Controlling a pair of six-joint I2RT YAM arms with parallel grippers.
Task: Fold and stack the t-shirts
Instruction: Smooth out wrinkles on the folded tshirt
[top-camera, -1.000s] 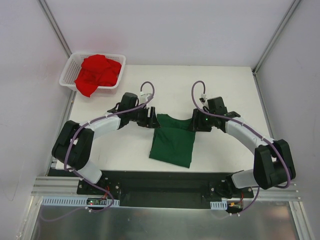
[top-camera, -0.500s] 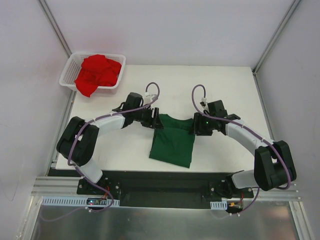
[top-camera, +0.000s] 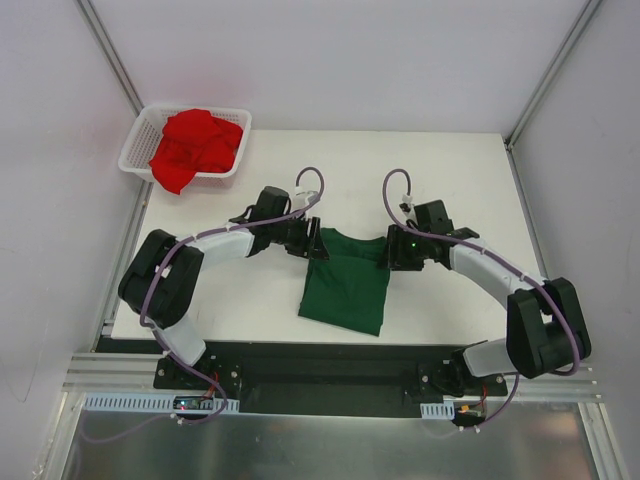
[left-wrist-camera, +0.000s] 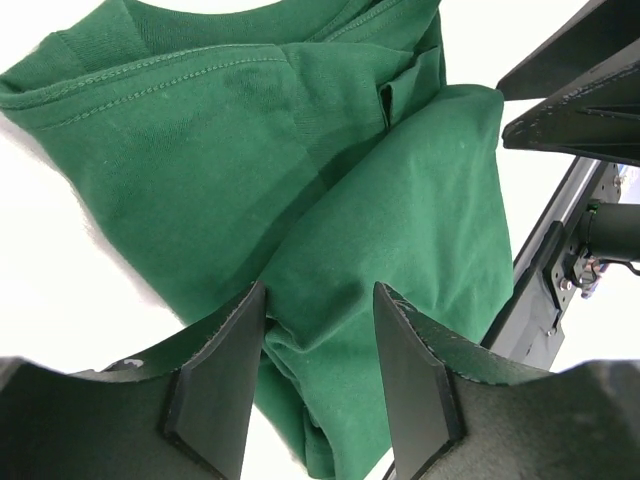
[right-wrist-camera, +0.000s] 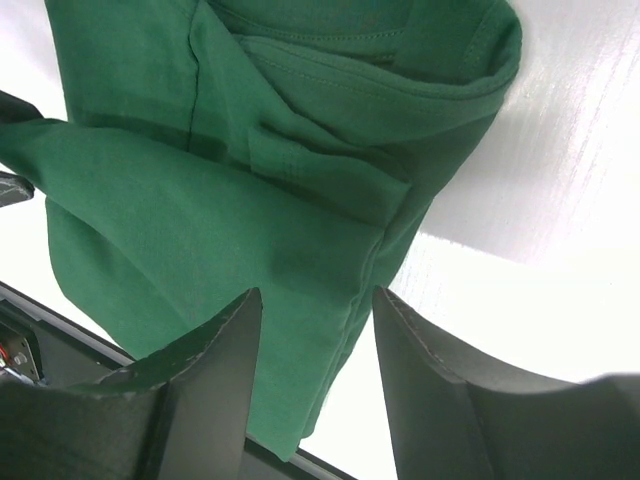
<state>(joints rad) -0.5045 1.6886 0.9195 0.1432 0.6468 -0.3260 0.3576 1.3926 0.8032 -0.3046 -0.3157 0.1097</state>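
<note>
Though far-left, basket (top-camera: 138, 140) with red t-shirt (top-camera: 195, 145)

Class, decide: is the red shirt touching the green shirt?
Apart. The top view shows the red shirt in the basket at the far left corner, with table between it and the green shirt.

Two arms on show: the left arm (top-camera: 200, 250) and the right arm (top-camera: 490, 265), white shells between chunky black joints. Behind each set of jaws a purple cable (top-camera: 310, 185) loops off the wrist. A green light (top-camera: 413, 241) glows just behind the right jaws. The fingers (left-wrist-camera: 215, 385) are matt black wedges.
</note>
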